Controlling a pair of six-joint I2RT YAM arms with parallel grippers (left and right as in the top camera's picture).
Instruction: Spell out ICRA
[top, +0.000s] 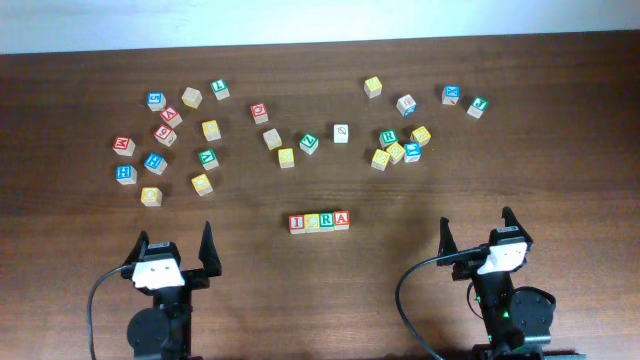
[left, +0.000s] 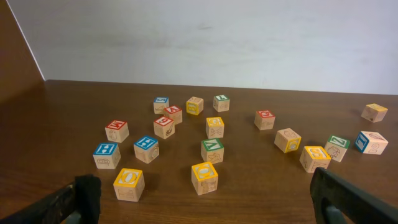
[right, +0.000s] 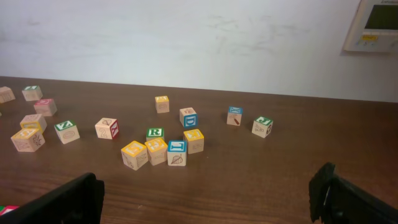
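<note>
A row of four letter blocks (top: 319, 221) stands side by side at the middle front of the table, a red one at each end. My left gripper (top: 176, 245) is open and empty at the front left, well apart from the row. My right gripper (top: 476, 233) is open and empty at the front right. The left wrist view shows open jaws (left: 202, 199) with loose blocks ahead. The right wrist view shows open jaws (right: 205, 196) over bare wood; a green and red corner (right: 6, 210) of the row shows at its left edge.
Several loose letter blocks lie scattered across the back of the table: a left group (top: 165, 135), a middle group (top: 300, 140) and a right group (top: 400, 148). A white wall (left: 217, 37) rises behind the table's far edge.
</note>
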